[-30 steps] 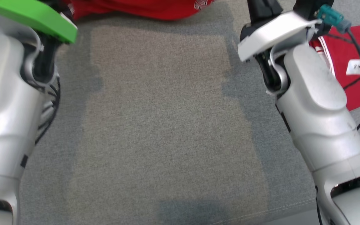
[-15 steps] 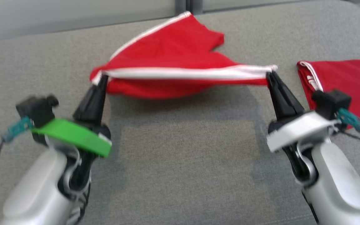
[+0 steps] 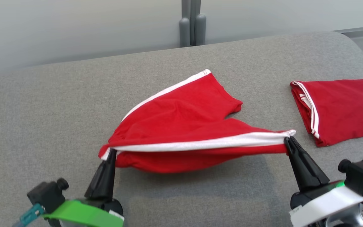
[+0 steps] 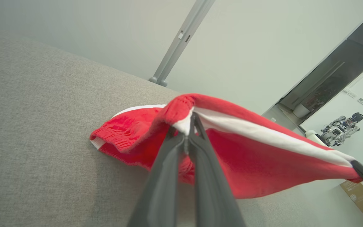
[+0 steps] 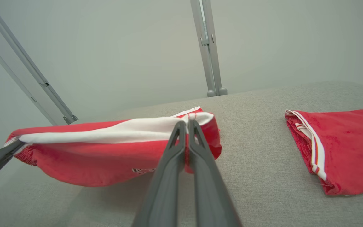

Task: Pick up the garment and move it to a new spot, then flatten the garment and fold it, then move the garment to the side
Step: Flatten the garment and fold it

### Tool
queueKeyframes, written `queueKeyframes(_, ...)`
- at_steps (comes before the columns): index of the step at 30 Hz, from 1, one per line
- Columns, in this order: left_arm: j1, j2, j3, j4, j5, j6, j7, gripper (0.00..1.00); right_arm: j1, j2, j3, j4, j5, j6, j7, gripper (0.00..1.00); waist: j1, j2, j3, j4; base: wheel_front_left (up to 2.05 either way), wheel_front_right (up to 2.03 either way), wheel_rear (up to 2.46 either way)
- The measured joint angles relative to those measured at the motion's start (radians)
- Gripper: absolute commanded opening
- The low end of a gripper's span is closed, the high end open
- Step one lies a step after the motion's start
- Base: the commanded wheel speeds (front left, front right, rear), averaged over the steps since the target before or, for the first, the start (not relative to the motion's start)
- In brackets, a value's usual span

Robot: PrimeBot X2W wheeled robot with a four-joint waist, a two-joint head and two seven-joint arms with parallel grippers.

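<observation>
We've got the garment (image 3: 181,126), red shorts w/ white trim, strung between both tools over the grey fabric worktop (image 3: 43,110), approx. mid-worktop & toward the near side.

Left tool (image 3: 111,152): fingers pressed together, pinching the left end of the white band (image 3: 200,145). In the left wrist view the tips bite the white edge, w/ red cloth bunched round them. Right tool (image 3: 287,139): also pressed together, pinching the right end of the same band. The band runs taut & nearly straight from tool to tool.

That near edge is lifted off the worktop, w/ a shadow beneath it. Below the band the red cloth sags in a shallow belly. Behind the band the rest slopes back & down, and the far leg w/ its white-trimmed side lies on the worktop toward the rear.

A folded red piece (image 3: 339,107) lies flat on the worktop on the robot's right, apart from the held garment, w/ white stripes along its inner edge. Right tool sits just short of its near corner, not touching.

Behind the worktop we see a pale wall (image 3: 74,28) & a grey post (image 3: 192,25). Left wrist carries a green cover (image 3: 83,216), right wrist a white one (image 3: 323,205).
</observation>
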Motion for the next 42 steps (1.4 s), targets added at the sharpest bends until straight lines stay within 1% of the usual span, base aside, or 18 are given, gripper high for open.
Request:
queueKeyframes(2,0.027,-0.011,0.009,-0.011,0.006,0.000,0.000,0.00,0.018,0.005,0.000,-0.014,-0.001,0.000,0.008,0.00,0.0000,0.0000,-0.002,-0.003,0.00,0.00,0.00)
queueKeyframes(5,0.100,-0.046,0.033,-0.036,0.022,0.003,0.000,0.00,0.060,0.012,-0.003,-0.044,-0.001,0.000,0.029,0.00,0.0000,0.0000,-0.006,-0.009,0.00,0.00,0.00)
queueKeyframes(11,0.165,-0.095,0.041,-0.034,0.059,-0.020,0.000,0.00,0.088,0.021,-0.023,-0.045,-0.002,0.000,0.036,0.00,0.0000,0.0000,-0.007,-0.006,0.00,0.00,0.00)
queueKeyframes(17,0.158,-0.125,0.029,0.014,0.069,-0.045,-0.001,0.00,0.075,0.020,-0.028,0.004,-0.002,0.000,0.036,0.00,0.0000,0.0000,-0.007,0.009,0.00,0.00,0.00)
queueKeyframes(23,0.084,-0.163,0.030,0.086,0.048,-0.067,0.005,0.00,0.017,0.014,-0.033,0.074,-0.001,0.000,0.038,0.00,0.0001,0.0000,-0.002,0.035,0.00,0.00,0.00)
queueKeyframes(28,-0.011,-0.206,0.034,0.183,0.025,-0.080,0.023,0.00,-0.075,-0.005,-0.054,0.155,0.001,0.000,0.051,0.00,0.0000,0.0000,0.010,0.065,0.00,0.00,0.00)
queueKeyframes(33,-0.121,-0.252,0.046,0.308,-0.003,-0.094,0.032,0.00,-0.219,-0.035,-0.056,0.258,0.001,0.000,0.072,0.00,0.0001,0.0000,0.033,0.095,0.00,0.00,0.00)
queueKeyframes(38,-0.235,-0.290,0.036,0.416,-0.003,-0.116,0.030,0.00,-0.378,-0.086,-0.018,0.393,-0.010,0.000,0.072,0.00,0.0001,0.0001,0.064,0.127,0.00,0.00,0.00)
queueKeyframes(42,-0.314,-0.311,0.020,0.501,0.000,-0.115,0.031,0.00,-0.503,-0.117,0.005,0.513,-0.011,0.000,0.065,0.00,0.0001,0.0000,0.089,0.155,0.00,0.00,0.00)
